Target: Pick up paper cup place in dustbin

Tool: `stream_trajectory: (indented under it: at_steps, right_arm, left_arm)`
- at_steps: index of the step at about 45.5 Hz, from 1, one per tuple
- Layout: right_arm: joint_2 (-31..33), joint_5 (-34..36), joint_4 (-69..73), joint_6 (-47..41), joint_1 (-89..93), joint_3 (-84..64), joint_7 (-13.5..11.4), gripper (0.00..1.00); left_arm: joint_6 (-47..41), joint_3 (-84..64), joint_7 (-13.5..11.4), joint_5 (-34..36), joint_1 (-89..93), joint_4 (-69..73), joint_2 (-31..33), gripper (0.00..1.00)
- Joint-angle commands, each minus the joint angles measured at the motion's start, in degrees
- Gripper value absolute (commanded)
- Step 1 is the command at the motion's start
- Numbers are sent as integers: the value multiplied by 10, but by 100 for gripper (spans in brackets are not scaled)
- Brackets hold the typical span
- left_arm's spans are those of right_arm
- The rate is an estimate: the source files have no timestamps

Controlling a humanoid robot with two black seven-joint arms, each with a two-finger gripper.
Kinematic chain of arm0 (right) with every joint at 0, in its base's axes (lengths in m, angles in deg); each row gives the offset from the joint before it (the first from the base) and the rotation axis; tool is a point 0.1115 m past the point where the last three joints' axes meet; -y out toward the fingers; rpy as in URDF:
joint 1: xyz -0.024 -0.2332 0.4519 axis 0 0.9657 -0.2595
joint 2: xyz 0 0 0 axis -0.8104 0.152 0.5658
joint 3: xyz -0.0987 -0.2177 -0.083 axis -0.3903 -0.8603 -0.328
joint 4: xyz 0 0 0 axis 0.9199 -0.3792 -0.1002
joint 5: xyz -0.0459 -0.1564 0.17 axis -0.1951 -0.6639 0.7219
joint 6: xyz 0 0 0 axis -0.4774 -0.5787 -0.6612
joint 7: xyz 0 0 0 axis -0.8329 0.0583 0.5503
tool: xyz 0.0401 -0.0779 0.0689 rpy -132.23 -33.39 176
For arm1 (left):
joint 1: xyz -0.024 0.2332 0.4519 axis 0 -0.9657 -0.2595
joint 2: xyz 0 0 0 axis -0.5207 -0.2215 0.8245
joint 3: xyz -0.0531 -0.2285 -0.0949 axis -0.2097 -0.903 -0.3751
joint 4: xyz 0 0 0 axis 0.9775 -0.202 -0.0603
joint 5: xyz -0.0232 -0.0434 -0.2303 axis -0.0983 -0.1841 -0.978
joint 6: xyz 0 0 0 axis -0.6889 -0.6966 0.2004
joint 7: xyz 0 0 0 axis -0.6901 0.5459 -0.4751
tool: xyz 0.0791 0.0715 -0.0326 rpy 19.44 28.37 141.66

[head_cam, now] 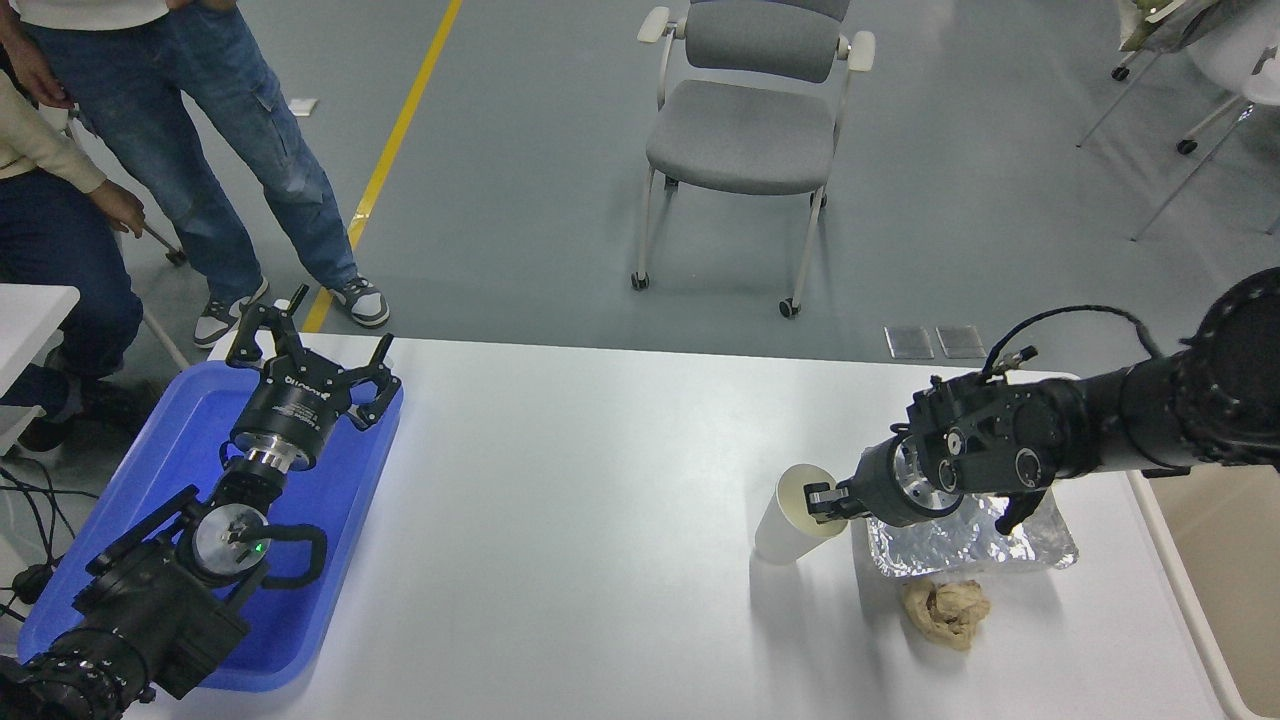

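Observation:
The white paper cup (783, 532) is at the table's right-middle, tilted with its cream mouth turned toward my right arm. My right gripper (822, 499) is shut on the cup's rim, one finger inside the mouth. The cup's base is at or just above the table; I cannot tell which. The beige dustbin (1225, 560) shows partly at the right edge, beside the table and below its top. My left gripper (308, 352) is parked open over the blue tray (170, 450) at the lower left.
A crinkled silver foil tray (1010, 545) lies under my right wrist, just right of the cup. A crumpled tan paper wad (945, 612) lies in front of it. One person stands and one sits at the far left, and a grey chair (750, 130) stands beyond the table.

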Motion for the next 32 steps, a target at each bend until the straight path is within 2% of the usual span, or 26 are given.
stream_trajectory:
  at_steps: [1, 14, 28, 32]
  right_arm:
    - [48, 4, 108, -21, -125, -34, 0, 0]
    - [91, 18, 148, -181, -259, -70, 0, 0]
    - [106, 23, 149, -358, -396, -105, 0, 0]
    - [106, 23, 149, -362, -439, -111, 0, 0]
  left_arm:
    - [0, 0, 0, 0, 0, 0, 0, 100]
    - [0, 0, 0, 0, 0, 0, 0, 100]
    - [0, 0, 0, 1, 0, 0, 0, 100]
    - [0, 0, 0, 1, 0, 0, 0, 100]
